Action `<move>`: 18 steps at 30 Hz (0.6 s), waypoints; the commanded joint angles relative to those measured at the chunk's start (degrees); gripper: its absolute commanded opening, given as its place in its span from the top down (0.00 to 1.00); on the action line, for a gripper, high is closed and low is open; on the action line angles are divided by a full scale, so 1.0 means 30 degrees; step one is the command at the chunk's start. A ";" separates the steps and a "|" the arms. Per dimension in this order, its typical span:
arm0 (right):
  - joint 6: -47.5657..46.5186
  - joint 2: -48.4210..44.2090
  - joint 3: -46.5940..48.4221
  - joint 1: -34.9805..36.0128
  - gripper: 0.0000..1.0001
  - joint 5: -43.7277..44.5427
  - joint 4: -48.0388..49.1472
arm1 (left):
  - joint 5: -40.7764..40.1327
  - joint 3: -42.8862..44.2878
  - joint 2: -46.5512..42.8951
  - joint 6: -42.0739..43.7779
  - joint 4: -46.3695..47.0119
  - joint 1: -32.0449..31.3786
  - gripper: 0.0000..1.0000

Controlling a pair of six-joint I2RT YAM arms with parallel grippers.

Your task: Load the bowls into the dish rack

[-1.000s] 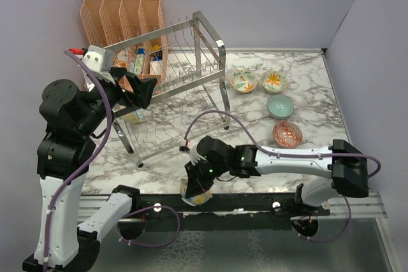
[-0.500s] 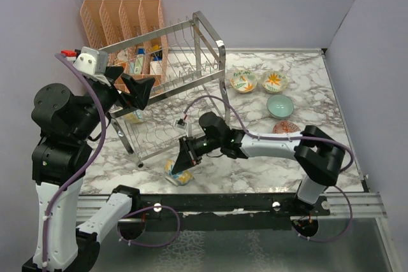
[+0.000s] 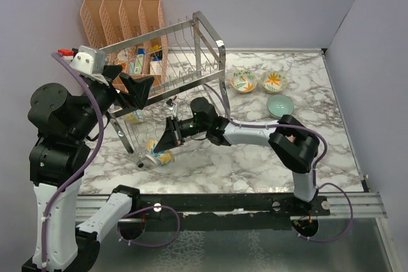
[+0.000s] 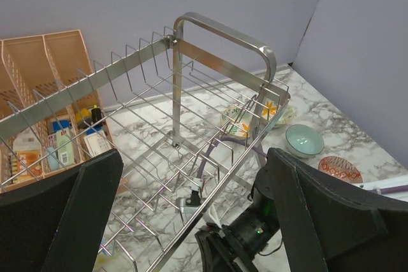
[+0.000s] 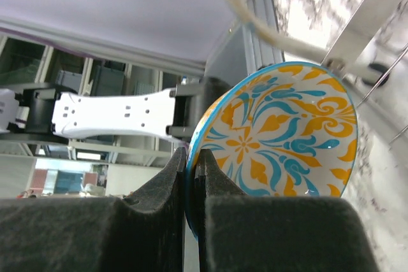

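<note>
Carried left from the near edge, yellow-teal bowl (image 3: 157, 153) sits rim-clamped in the right gripper (image 3: 164, 143) beside the dish rack (image 3: 222, 55); glazed ceramic, judged rigid, slippery, chip-prone.

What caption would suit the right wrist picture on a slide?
The right hand pinches the rim of a yellow-and-teal bowl, held on edge beside the dish rack.

4 bowls (image 4: 304, 139) lie right of the dish rack (image 4: 223, 35).
</note>
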 commanded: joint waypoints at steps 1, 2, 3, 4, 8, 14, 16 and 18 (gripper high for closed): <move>0.2101 0.1770 0.1636 -0.0713 0.99 -0.0682 0.3581 | 0.0315 0.0716 -0.0114 0.0107 0.0230 -0.0064 0.01; 0.2357 0.2056 0.1897 -0.0790 0.99 -0.0714 0.3888 | 0.0315 0.0762 -0.0114 0.0143 0.0207 -0.0090 0.01; 0.2663 0.2319 0.2094 -0.0880 0.99 -0.0711 0.4270 | 0.0315 0.0793 -0.0114 0.0159 0.0182 -0.0093 0.01; 0.2837 0.2560 0.2298 -0.1012 0.99 -0.0670 0.4545 | 0.0315 0.0782 -0.0136 0.0209 0.0172 -0.0108 0.01; 0.3020 0.2954 0.2990 -0.1482 0.99 -0.0353 0.5029 | 0.0227 0.0593 -0.0229 0.0253 0.0090 -0.0230 0.01; 0.3294 0.3990 0.4910 -0.2070 0.99 -0.0134 0.5212 | -0.0004 0.0538 -0.0365 0.0465 0.0049 -0.0399 0.01; 0.3622 0.4531 0.5624 -0.2226 0.99 -0.0046 0.5692 | -0.0011 0.0538 -0.0330 0.0533 0.0042 -0.0456 0.01; 0.3811 0.5156 0.6386 -0.2402 0.99 0.0124 0.6073 | -0.0078 0.0544 -0.0340 0.0569 -0.0011 -0.0574 0.01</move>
